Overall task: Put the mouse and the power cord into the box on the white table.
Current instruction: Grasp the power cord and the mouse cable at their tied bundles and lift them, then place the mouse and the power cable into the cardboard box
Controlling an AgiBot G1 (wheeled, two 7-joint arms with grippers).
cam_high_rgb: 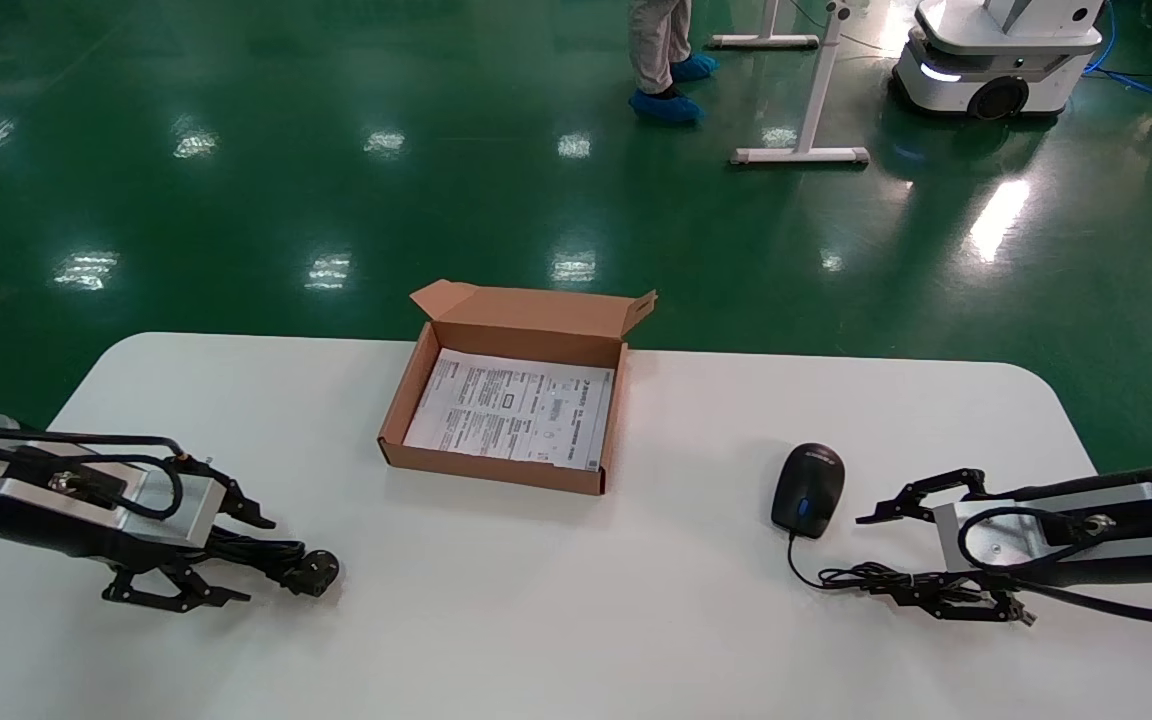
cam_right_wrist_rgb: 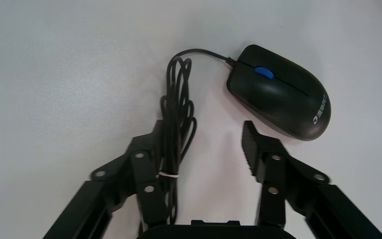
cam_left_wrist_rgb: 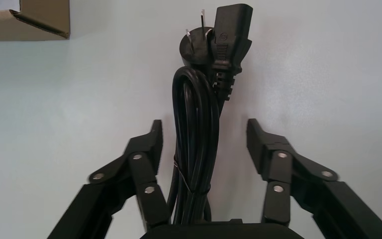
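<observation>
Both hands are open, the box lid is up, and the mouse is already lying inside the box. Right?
Not quite. The head view shows the mouse lying on the white table beside the right hand, outside the box. The left hand is open too, straddling the power cord.

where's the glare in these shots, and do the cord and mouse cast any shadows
Head view: bright lamp reflections dot the glossy green floor; the white table shows none. Left wrist view: the power cord casts only a faint soft shadow. Right wrist view: the mouse likewise, evenly lit.
</observation>
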